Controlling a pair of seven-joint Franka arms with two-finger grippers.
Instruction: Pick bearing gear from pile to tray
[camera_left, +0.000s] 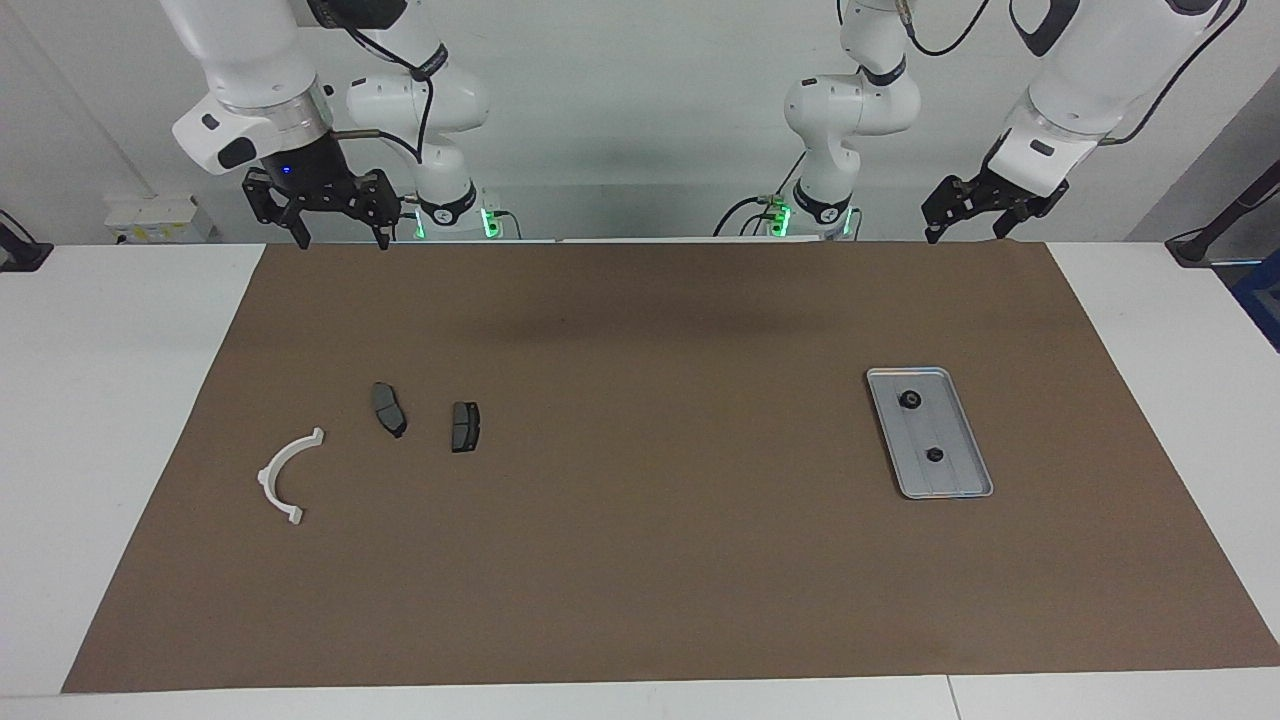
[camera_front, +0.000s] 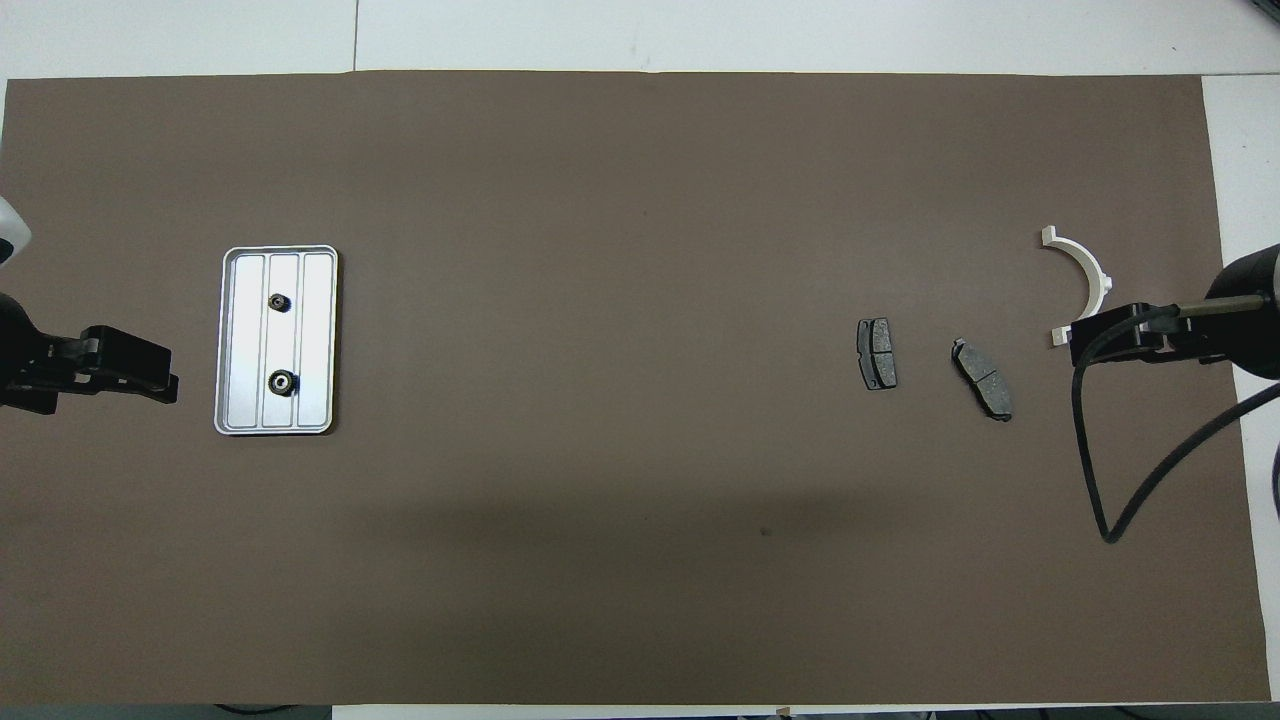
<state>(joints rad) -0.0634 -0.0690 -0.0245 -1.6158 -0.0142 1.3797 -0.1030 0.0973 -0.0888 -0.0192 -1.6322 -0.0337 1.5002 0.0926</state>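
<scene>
The right claw (camera_left: 342, 240) hangs released and empty in the air over the mat, about midway between its long edges, at the right arm's end of the table, and that arm waits. The left claw (camera_left: 968, 230) hangs likewise released and empty about midway between the same edges at the left arm's end, above the tray's side of the mat. Both little black ring-shaped gears (camera_left: 910, 400) (camera_left: 934, 455) lie in the tray (camera_left: 965, 480), one nearer the robots than the other, so the job looks done or nearly so; the next move seems only to call for the arms to park clear. The tray is flat grey metal with rounded corners, a low rim and long ridges. What remains of the pile, toward the right arm's end, is a white half-ring bracket (camera_left: 285, 475) and two dark, matte brake pads (camera_left: 388, 409) (camera_left: 465, 426), all apart, on the brown mat (camera_left: 640, 580).
</scene>
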